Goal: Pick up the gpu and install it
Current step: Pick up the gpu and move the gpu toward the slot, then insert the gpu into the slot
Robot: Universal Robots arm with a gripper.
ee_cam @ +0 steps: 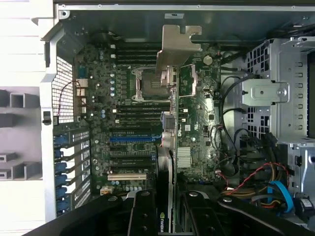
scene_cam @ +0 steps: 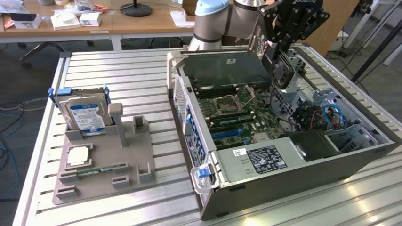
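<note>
We judge pick-up done: jaws grip the gpu (ee_cam: 178,46), held on edge over the mobo (ee_cam: 98,98) of the open pc case (scene_cam: 276,188); install is left, card not yet in a slot.

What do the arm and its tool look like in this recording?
The arm is silver-grey tubing with a pale blue joint cap. The tool is black, built of angular linked bars, with white lettering on its body. Its fingers are black too.
</note>
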